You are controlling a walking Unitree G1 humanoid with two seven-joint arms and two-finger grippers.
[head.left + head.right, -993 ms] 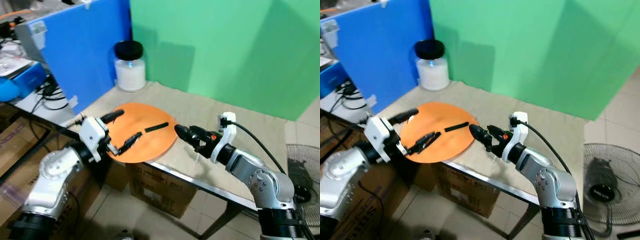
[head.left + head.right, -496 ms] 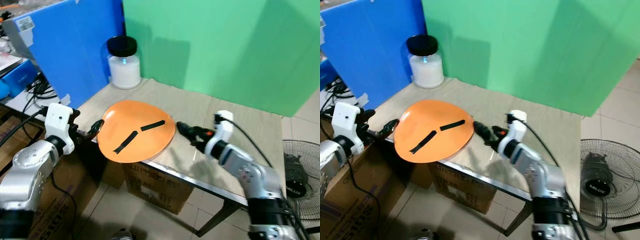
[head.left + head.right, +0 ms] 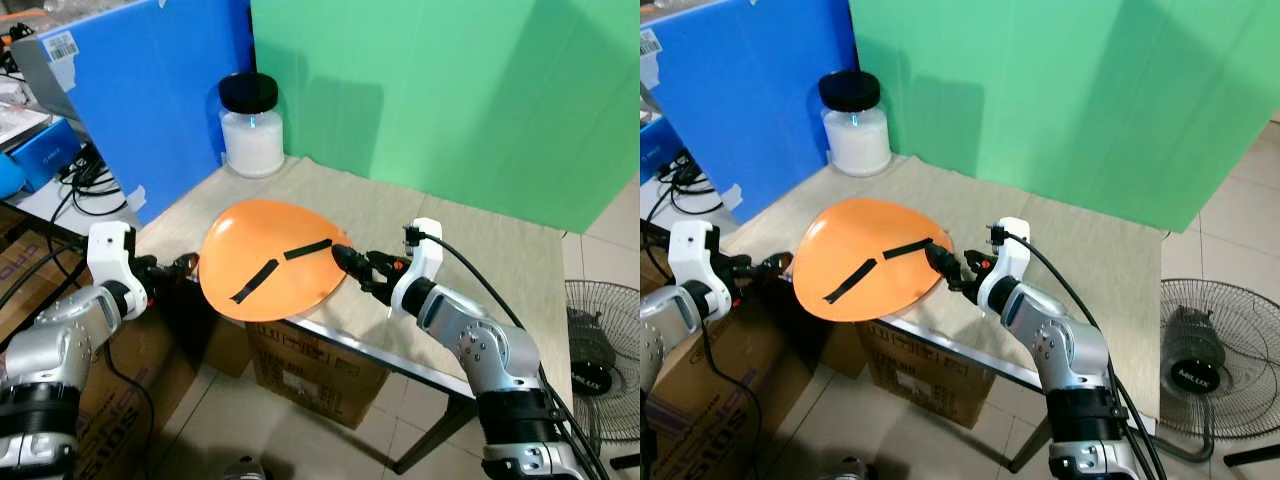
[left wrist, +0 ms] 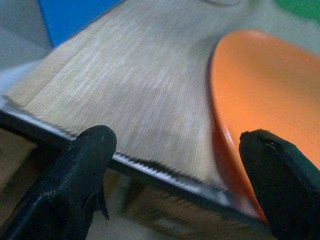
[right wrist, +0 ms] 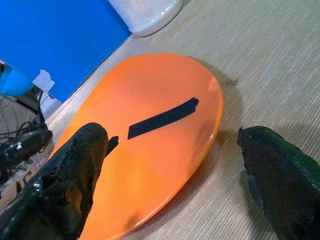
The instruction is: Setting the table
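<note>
Cardboard boxes (image 3: pixel 300 365) stand on the floor beneath the table (image 3: pixel 480 260), below the orange plate (image 3: pixel 270 272). That plate, the reference item, lies on the beige tablecloth (image 3: pixel 1060 240) at the table's near edge, partly overhanging it, with two strips of black tape (image 3: pixel 308 249) across its face. Left gripper (image 4: pixel 175 165) is positioned off the plate's left rim, just beyond the table edge; its fingers are spread apart with nothing between them, and the rim and cloth edge are seen through the gap. Right gripper (image 5: pixel 170 170) is at the plate's right rim, fingers parted wide, one finger (image 5: pixel 65 175) over the plate surface and the other over the cloth beside it; whether either touches the plate cannot be determined. Beyond the plate, at the back left corner of the table, stands a white jar with black lid (image 3: pixel 251 125). Behind it are a blue panel (image 3: pixel 150 90) and a green backdrop (image 3: pixel 450 90). Well right of the plate, a fan (image 3: pixel 1205 370) sits on the floor.
</note>
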